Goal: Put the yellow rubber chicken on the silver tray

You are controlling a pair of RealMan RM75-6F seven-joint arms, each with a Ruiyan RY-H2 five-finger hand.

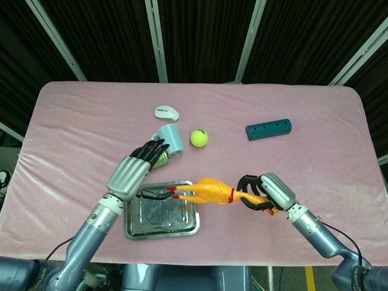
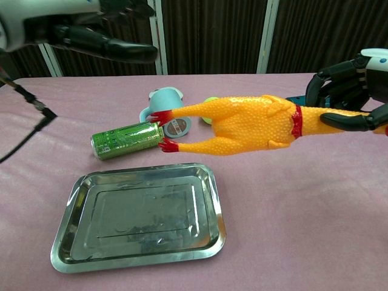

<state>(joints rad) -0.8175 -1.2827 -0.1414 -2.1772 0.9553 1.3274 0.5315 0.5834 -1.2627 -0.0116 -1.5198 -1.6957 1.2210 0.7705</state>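
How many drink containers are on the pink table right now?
2. A light blue mug lies on its side left of the tennis ball, and a green can lies on its side beside it, partly hidden by the left hand in the head view.

Left hand (image 1: 134, 172): silver-grey back plate, black fingers. Right hand (image 1: 265, 193): same silver shell, black fingers. Forearms glossy blue-grey metal, ringed wrist cuffs. Thin black cable at left arm.
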